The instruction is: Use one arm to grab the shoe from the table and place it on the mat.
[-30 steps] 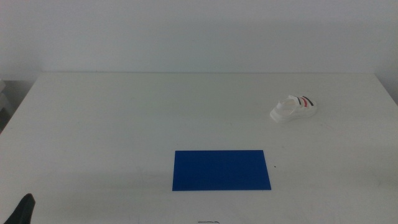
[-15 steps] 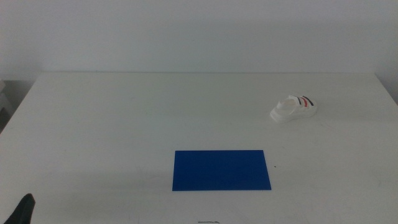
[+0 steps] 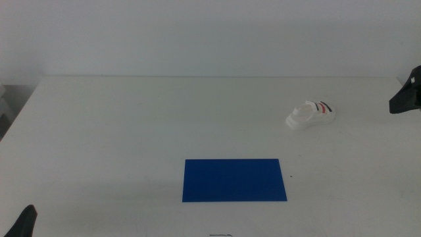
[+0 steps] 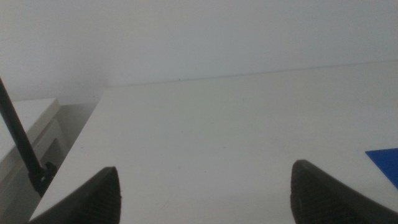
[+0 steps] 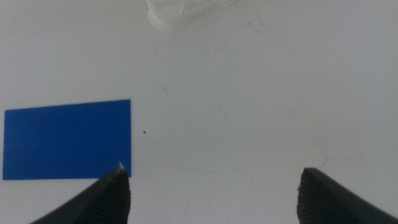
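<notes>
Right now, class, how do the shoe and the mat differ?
The shoe is white with striped straps and stands raised; the mat is solid blue and lies flat. The shoe is smaller and sits farther back and right; the mat is nearer the front. Both rest untouched on the white table.

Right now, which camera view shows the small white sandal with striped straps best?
The middle view shows it best: the whole small white sandal with striped straps lies in full sight on the white table, far to the right. The right wrist view catches only part of it, cut by the picture's edge. The left wrist view does not show it.
</notes>
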Motion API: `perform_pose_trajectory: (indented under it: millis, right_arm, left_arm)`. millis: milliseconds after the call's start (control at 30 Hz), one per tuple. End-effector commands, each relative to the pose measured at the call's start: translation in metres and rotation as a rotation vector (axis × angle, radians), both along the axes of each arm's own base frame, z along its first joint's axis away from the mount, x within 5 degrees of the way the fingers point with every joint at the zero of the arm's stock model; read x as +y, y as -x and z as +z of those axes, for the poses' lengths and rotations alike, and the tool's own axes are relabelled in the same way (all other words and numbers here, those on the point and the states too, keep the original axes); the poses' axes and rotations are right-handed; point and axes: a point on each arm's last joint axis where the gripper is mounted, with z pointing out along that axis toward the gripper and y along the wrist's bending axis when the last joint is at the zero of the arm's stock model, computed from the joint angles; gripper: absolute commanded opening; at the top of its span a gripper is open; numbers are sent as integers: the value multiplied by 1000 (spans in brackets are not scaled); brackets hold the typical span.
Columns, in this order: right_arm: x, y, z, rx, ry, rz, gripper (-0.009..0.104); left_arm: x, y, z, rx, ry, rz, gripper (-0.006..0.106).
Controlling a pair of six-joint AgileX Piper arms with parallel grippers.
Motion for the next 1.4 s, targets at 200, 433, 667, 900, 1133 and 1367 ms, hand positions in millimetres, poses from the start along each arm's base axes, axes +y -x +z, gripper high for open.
perform_pose_trajectory:
  millis: [200, 433, 667, 900, 1133, 1367]
  right_arm:
    - [6, -26, -2, 57, 35, -93, 94]
    - [48, -69, -8, 91, 238, -219, 94]
    - [73, -113, 4, 107, 51, -497, 94]
    - [92, -159, -2, -23, -206, -599, 94]
    - [96, -163, -25, 67, -157, -585, 94]
    - [93, -172, -39, 85, -253, -857, 94]
  left_arm:
    - [0, 1, 10, -105, 27, -2, 94]
    - [0, 1, 10, -105, 27, -2, 94]
    - [0, 1, 10, -105, 27, -2, 94]
    - [0, 1, 10, -105, 27, -2, 94]
    - [0, 1, 10, -105, 27, -2, 94]
    - [0, 1, 10, -105, 27, -2, 94]
